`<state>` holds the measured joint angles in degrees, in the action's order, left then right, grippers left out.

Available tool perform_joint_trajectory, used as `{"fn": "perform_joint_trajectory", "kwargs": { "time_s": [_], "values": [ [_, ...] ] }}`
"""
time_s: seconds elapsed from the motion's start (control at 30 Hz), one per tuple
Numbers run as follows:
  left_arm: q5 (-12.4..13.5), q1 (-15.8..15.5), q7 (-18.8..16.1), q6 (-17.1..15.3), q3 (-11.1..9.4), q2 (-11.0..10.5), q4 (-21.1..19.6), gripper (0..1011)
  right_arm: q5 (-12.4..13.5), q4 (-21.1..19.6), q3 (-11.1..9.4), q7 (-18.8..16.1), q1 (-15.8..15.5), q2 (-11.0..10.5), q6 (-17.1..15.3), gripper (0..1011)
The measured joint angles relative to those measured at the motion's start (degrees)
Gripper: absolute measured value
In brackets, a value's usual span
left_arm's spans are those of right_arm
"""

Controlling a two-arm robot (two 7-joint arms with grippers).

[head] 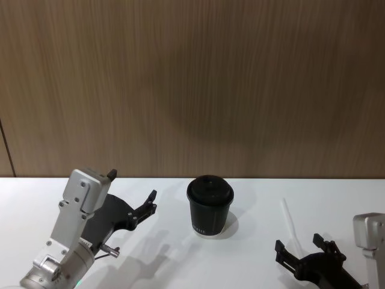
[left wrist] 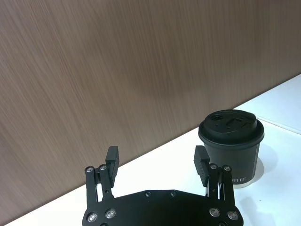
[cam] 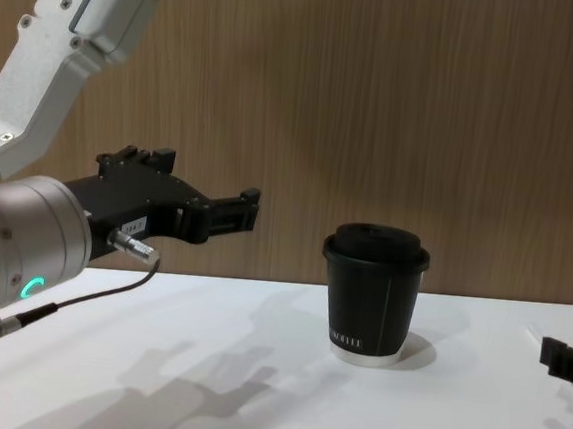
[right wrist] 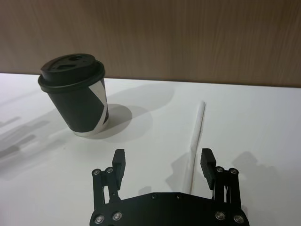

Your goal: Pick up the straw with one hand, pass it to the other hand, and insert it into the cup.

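On the white worktop (head: 240, 265) a thin straight white straw (head: 289, 220) lies flat, to the right of the small black paper cup with a black lid (head: 209, 205), and the two do not touch. At the lower right, the plain black right pincer (head: 299, 244) stands open and holds nothing. In the right wrist view the straw (right wrist: 197, 125) starts between the spread fingers of this pincer (right wrist: 162, 157), closer to one finger than to the other, and runs away from it toward the wooden wall (right wrist: 188, 37). No finger touches the straw. The cup (right wrist: 77, 96) stands upright beside it. The left pincer (head: 132, 185), on a silver-grey wrist, is raised to the left of the cup, also open and empty.
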<state>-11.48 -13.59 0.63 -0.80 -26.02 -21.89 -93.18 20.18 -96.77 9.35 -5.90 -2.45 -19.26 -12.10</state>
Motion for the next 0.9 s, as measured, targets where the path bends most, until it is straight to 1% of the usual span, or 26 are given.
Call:
{"fn": "perform_joint_trajectory", "kwargs": {
  "time_s": [0.3, 0.5, 0.67, 0.8, 0.9],
  "values": [
    [0.0, 0.0, 0.0, 0.0, 0.0, 0.0, 0.0, 1000, 0.81, 0.84, -1.42, 1.98, -0.27, 2.0, -1.86, 1001],
    [0.0, 0.0, 0.0, 0.0, 0.0, 0.0, 0.0, 1000, 1.09, 1.12, -2.02, 2.67, -0.39, 2.79, -3.1, 1001],
    [0.0, 0.0, 0.0, 0.0, 0.0, 0.0, 0.0, 1000, 1.02, 1.29, -2.11, 2.73, -0.36, 2.9, -3.73, 1001],
    [0.0, 0.0, 0.0, 0.0, 0.0, 0.0, 0.0, 1000, 0.44, 1.44, -1.88, 2.62, -0.18, 2.58, -4.05, 1001],
    [0.0, 0.0, 0.0, 0.0, 0.0, 0.0, 0.0, 1000, -0.54, 1.66, -1.37, 2.07, 0.09, 1.9, -4.17, 1001]
  ]
}}
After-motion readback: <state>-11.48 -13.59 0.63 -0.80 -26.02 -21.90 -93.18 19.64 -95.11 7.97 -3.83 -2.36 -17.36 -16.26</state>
